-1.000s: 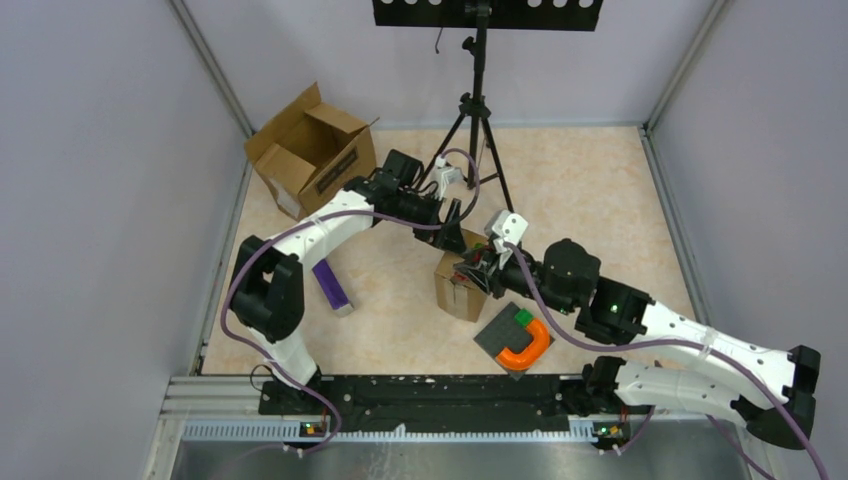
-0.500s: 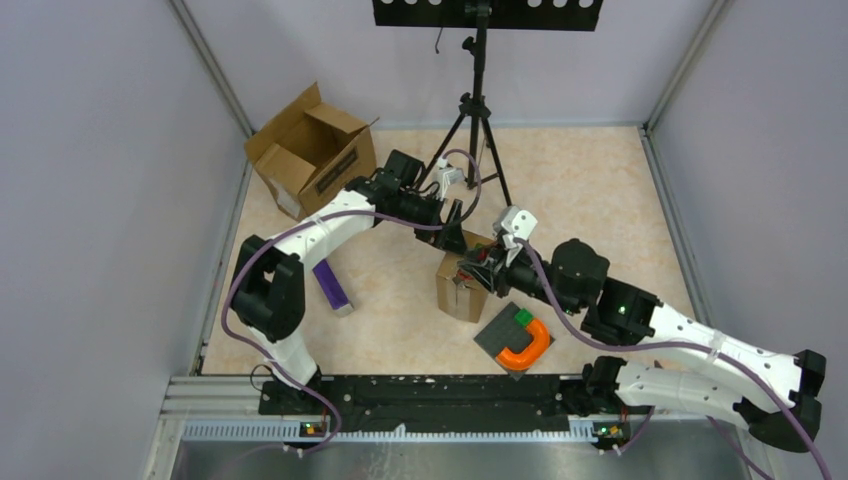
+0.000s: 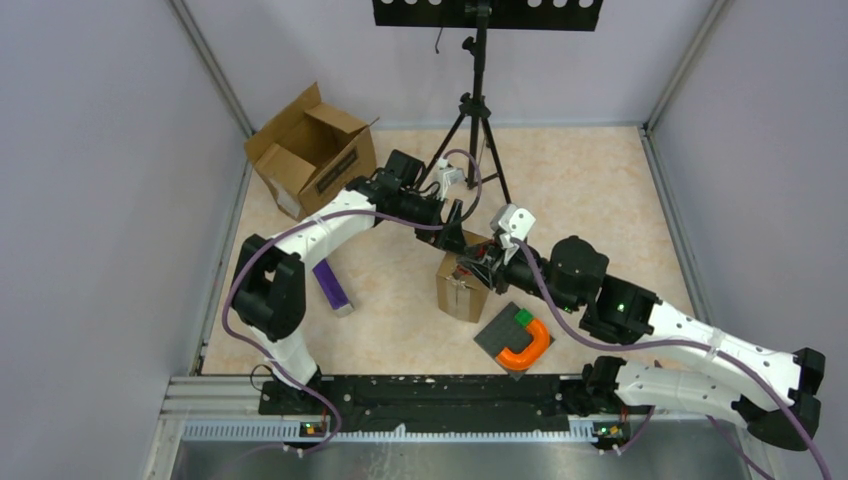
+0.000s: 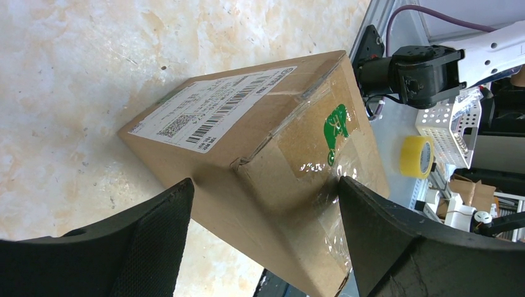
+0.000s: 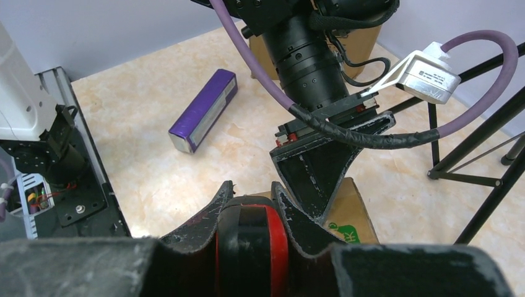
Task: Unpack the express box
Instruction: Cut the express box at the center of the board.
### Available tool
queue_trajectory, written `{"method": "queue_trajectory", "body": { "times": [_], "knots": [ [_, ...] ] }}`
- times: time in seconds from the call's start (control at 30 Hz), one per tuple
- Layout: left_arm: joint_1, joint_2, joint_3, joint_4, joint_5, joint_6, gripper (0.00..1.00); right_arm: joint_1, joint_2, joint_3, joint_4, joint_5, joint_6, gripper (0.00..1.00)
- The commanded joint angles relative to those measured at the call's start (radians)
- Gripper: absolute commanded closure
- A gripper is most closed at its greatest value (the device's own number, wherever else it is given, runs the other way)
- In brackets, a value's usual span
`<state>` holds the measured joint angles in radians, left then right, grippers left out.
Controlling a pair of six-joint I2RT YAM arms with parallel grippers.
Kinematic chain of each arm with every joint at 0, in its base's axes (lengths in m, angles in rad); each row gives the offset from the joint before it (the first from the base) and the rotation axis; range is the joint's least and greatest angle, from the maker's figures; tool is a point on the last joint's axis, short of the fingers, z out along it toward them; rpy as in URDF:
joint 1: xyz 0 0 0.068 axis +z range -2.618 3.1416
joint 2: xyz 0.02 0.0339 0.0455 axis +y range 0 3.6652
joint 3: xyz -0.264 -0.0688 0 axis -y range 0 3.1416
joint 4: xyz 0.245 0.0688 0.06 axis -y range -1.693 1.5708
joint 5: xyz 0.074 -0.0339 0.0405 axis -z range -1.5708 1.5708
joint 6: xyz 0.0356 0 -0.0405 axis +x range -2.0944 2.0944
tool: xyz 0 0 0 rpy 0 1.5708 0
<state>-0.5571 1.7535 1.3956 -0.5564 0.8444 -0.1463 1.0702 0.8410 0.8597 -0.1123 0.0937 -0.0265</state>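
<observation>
While the pale marbled desk (image 3: 590, 190) carries everything, the biggest thing on it is an open cardboard carton (image 3: 310, 150) at the far left corner, its flaps spread. A black tripod (image 3: 478, 120) stands at the far middle.

The express box (image 3: 458, 292) sits near the centre of the desk. It is a small brown parcel sealed with clear tape, with a white shipping label on one face and a green mark on another.

Both arms reach in over it. The left end effector (image 4: 265, 185) has its fingers spread wide, one on either side of the parcel's upper end; whether they touch the cardboard cannot be told. The right end effector (image 5: 252, 189) is pinched narrowly around a red-and-black tool (image 5: 251, 238) and hangs just above the parcel, close to the left fingers.

Just near of the parcel lies a dark grey slab (image 3: 497, 335) bearing an orange U-shaped piece (image 3: 527, 345) and a small green block (image 3: 523, 317). A purple bar (image 3: 331, 285) lies to the left, well apart from the parcel.
</observation>
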Motion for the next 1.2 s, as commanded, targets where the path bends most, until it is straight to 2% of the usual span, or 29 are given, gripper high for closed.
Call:
{"method": "queue_trajectory", "body": {
  "times": [0.0,0.73,1.17],
  "knots": [
    [-0.004,0.026,0.019,-0.019,-0.055,0.043,0.12,-0.002,0.010,0.020,0.054,0.001,-0.012,1.00],
    [-0.005,0.031,0.025,-0.018,-0.056,0.038,0.13,-0.001,0.012,0.008,-0.011,-0.034,0.053,1.00],
    [-0.005,0.032,0.027,-0.019,-0.054,0.041,0.13,-0.002,0.006,0.055,0.020,0.013,-0.010,1.00]
  ]
}}
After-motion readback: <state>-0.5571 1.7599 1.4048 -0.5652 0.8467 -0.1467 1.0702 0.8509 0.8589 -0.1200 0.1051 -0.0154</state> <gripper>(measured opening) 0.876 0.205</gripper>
